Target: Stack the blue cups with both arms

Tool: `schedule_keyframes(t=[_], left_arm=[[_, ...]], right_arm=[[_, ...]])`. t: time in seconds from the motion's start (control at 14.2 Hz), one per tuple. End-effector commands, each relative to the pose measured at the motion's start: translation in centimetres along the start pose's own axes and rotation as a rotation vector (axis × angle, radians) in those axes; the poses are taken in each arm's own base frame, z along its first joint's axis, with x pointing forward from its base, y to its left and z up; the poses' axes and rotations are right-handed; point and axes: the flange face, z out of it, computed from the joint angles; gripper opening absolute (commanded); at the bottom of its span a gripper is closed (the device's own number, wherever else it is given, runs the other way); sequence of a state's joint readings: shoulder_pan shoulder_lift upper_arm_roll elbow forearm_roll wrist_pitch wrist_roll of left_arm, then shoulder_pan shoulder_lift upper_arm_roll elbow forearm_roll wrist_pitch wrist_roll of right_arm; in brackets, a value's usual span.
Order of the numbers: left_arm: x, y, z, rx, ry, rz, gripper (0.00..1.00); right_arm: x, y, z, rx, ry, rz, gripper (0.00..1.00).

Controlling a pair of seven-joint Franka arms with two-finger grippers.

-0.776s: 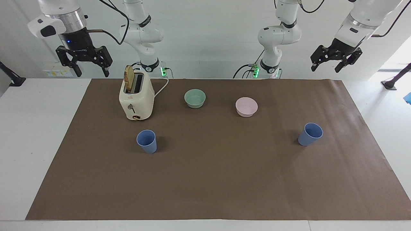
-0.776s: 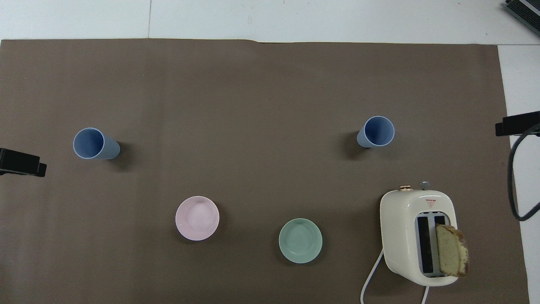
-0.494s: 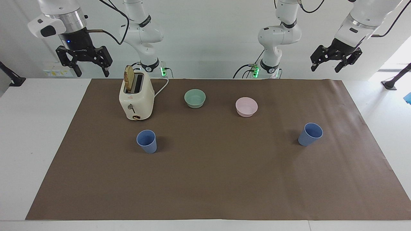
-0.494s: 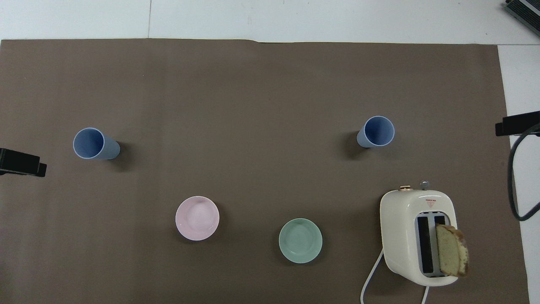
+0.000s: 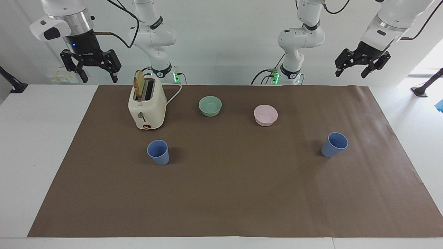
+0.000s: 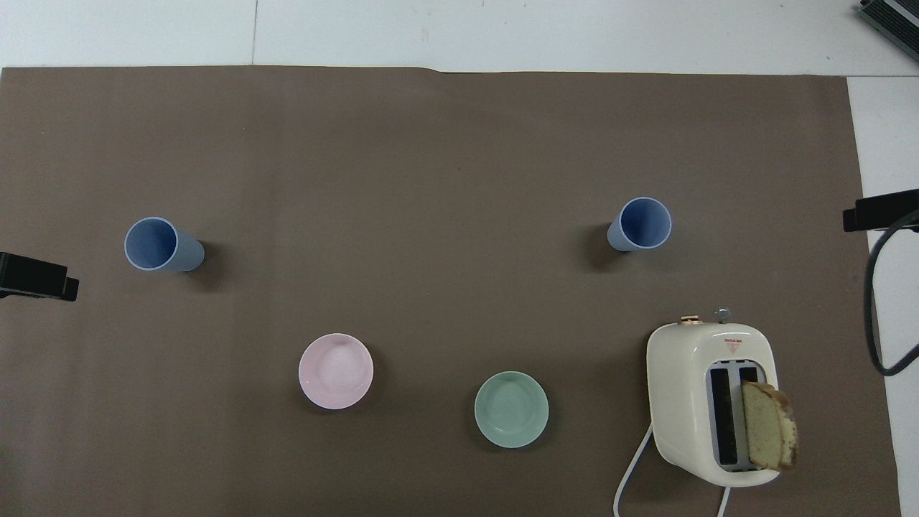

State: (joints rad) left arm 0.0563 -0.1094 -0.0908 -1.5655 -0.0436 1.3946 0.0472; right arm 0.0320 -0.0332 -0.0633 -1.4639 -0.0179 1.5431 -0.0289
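Two blue cups stand upright and apart on the brown mat. One cup (image 5: 158, 152) (image 6: 639, 224) is toward the right arm's end, a little farther from the robots than the toaster. The other cup (image 5: 334, 144) (image 6: 161, 244) is toward the left arm's end. My right gripper (image 5: 99, 79) hangs open and empty, high over the table's edge beside the toaster. My left gripper (image 5: 351, 74) hangs open and empty, high over the mat's corner at its own end. Both arms wait. In the overhead view only one black fingertip (image 6: 36, 276) of the left gripper and one fingertip (image 6: 879, 210) of the right show.
A cream toaster (image 5: 147, 107) (image 6: 711, 402) holds a slice of bread (image 6: 768, 434), and its white cord runs toward the robots. A green bowl (image 5: 210, 105) (image 6: 511, 409) and a pink bowl (image 5: 265, 115) (image 6: 336, 371) sit between the cups and the robots.
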Motion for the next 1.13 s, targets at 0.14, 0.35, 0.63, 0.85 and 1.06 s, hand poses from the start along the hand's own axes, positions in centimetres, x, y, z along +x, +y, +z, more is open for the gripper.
schedule_keyframes(t=[0.14, 0.35, 0.63, 0.85, 1.06], left_arm=[[-0.9, -0.1, -0.1, -0.005, -0.001, -0.003, 1.00], [-0.7, -0.3, 0.0, -0.005, 0.007, -0.004, 1.00], [-0.2, -0.5, 0.6, -0.002, 0.028, -0.007, 1.00], [1.6, -2.7, 0.7, 0.002, 0.120, -0.019, 1.00], [4.5, -7.1, 4.9, 0.000, 0.128, -0.050, 1.00]], right_arm=[[-0.4, 0.2, -0.1, 0.008, 0.007, -0.021, 1.00], [-0.4, 0.2, -0.2, 0.008, 0.009, -0.021, 1.00], [-0.4, 0.3, -0.2, 0.008, 0.009, -0.020, 1.00], [-0.4, 0.3, -0.1, 0.008, 0.007, -0.020, 1.00], [-0.4, 0.2, -0.1, 0.007, 0.007, -0.021, 1.00]])
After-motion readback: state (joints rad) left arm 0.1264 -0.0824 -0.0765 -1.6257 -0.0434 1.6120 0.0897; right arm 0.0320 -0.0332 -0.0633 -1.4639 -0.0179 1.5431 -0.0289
